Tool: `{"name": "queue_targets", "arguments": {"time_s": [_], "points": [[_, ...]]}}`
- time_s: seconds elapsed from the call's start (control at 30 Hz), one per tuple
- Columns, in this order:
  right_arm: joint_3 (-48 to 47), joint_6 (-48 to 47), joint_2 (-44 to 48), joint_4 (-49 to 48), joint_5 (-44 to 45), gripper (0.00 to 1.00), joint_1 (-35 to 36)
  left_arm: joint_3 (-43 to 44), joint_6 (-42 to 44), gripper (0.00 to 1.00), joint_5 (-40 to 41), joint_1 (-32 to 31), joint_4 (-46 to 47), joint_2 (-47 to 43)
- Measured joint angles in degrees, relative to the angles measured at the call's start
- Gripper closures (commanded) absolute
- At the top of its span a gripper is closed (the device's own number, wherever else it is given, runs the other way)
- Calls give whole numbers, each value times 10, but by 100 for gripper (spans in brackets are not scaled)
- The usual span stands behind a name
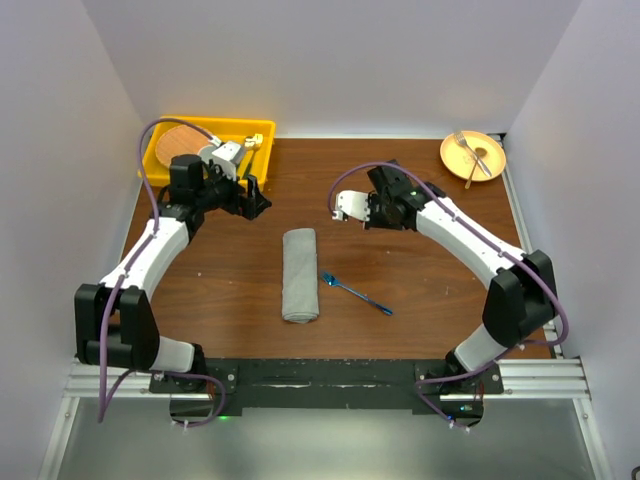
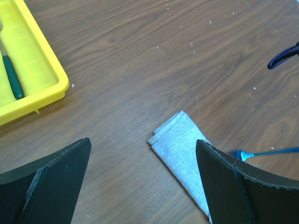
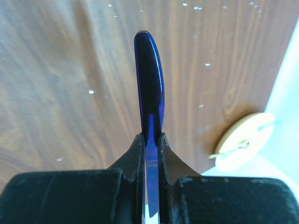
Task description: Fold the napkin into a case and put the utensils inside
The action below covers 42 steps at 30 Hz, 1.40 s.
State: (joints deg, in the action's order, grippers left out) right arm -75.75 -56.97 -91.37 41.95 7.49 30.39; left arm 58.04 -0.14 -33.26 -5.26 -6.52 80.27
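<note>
Grey case [image 1: 299,275] lying lengthwise mid-tabletop [image 1: 420,270], blue-handled fork [image 1: 355,294] just beside it; right tool [image 3: 150,140] clamped on blue-handled knife [image 3: 149,79] (handle projecting past the fingertips); left tool [image 2: 142,144] spread wide, empty

Napkin [image 1: 299,275]: plain mid-grey, no pattern, fine weave visible in left wrist view. Fork [image 1: 356,294]: blue handle. Knife [image 3: 149,70]: deep glossy blue handle, darker toward tip. Left gripper [image 2: 144,144], right gripper [image 3: 149,140]: matte black fingers. Arms [image 1: 150,255]: white shells, black joints. Cables [image 1: 103,370]: purple. Table [image 1: 420,300]: reddish-brown wood grain, scattered pale specks. Tray [image 1: 240,124]: bright yellow; dark green handle [image 2: 12,77] inside. Plate [image 1: 490,150]: pale orange-yellow. Walls [image 1: 350,60]: off-white.
</note>
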Motion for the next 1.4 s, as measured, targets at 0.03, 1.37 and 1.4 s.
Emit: {"name": "queue_targets", "arguments": {"time_s": [0.03,1.37,1.4], "points": [[0,-10,1,-3,1,100,0,0,0,0,0,0,0,1],[-176,-560,-209,64,-212,100,98,-72,-51,0,-40,24,-13,-30],[-185,-561,-218,64,-209,100,100,-76,-51,0,-40,25,-13,-34]]}}
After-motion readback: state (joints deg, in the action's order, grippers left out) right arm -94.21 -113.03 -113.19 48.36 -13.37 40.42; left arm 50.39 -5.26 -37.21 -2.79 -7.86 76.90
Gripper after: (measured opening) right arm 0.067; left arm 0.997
